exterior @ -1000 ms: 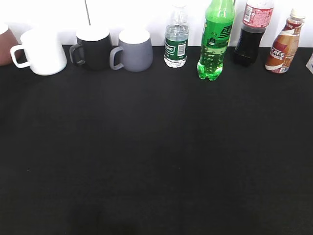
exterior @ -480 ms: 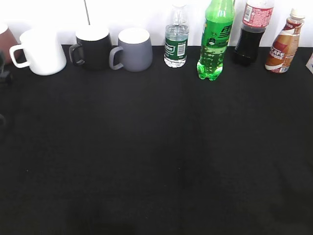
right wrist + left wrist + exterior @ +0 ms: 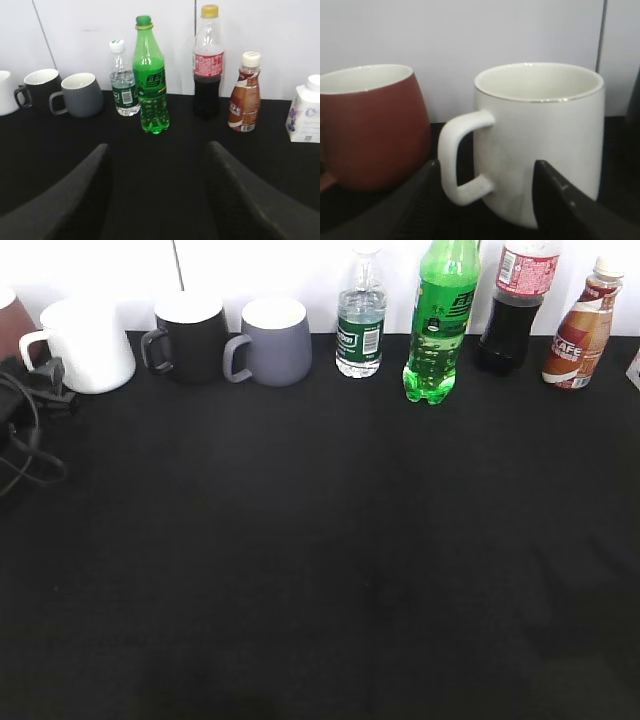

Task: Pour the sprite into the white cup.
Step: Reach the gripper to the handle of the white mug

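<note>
The white cup (image 3: 88,345) stands at the back left of the black table, handle to the left. My left gripper (image 3: 47,376) reaches in from the left edge, right by that handle. In the left wrist view the left gripper (image 3: 486,166) is open, with the cup's handle (image 3: 462,162) and part of the white cup (image 3: 545,135) between its fingers, not gripped. The sprite (image 3: 440,325) stands upright at the back, right of centre. In the right wrist view the right gripper (image 3: 157,147) is open and empty, well short of the sprite (image 3: 150,80).
A brown mug (image 3: 370,125) stands just left of the white cup. A black mug (image 3: 190,335), a grey mug (image 3: 272,340), a clear water bottle (image 3: 361,325), a cola bottle (image 3: 517,305) and a brown drink bottle (image 3: 583,330) line the back edge. A white carton (image 3: 305,115) stands far right.
My left arm has come into the exterior view from the left edge and moved up to the white cup's handle. The bottles and mugs have not moved.
</note>
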Action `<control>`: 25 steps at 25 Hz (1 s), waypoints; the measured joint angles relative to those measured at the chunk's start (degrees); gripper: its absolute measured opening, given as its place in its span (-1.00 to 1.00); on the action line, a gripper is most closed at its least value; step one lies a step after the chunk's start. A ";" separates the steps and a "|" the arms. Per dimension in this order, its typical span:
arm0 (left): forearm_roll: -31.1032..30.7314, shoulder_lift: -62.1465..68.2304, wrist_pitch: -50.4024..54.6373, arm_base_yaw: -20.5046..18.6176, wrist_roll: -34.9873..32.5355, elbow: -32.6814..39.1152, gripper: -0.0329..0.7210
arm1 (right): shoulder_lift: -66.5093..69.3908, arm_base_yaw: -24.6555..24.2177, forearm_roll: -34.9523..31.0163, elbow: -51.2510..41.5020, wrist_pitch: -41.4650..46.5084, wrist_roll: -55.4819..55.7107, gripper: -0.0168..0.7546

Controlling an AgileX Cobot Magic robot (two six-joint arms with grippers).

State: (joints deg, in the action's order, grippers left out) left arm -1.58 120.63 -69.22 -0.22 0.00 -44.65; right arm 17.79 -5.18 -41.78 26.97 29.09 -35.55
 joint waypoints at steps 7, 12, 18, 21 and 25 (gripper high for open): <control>-0.78 0.73 -0.05 -5.55 0.00 -0.95 0.31 | 0.00 0.00 -0.43 -0.06 1.20 -0.22 0.18; -4.59 2.42 0.01 -5.44 0.00 -3.26 0.31 | 0.00 0.00 -0.47 -0.06 1.28 -0.30 0.18; -5.07 2.47 0.46 -5.44 2.78 -10.85 0.30 | 0.00 0.00 -0.47 -0.17 1.35 -0.34 0.18; -6.34 4.55 -1.26 -5.44 3.87 -11.39 0.29 | 0.00 0.00 -0.47 -0.17 1.35 -0.34 0.18; -7.23 7.52 -5.81 -5.63 5.94 -11.86 0.23 | 0.00 0.00 -0.47 -0.17 1.39 -0.34 0.18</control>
State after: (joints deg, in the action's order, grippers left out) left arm -8.81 128.16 -75.03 -5.85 5.94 -56.51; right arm 17.79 -5.18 -42.25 26.80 30.48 -35.89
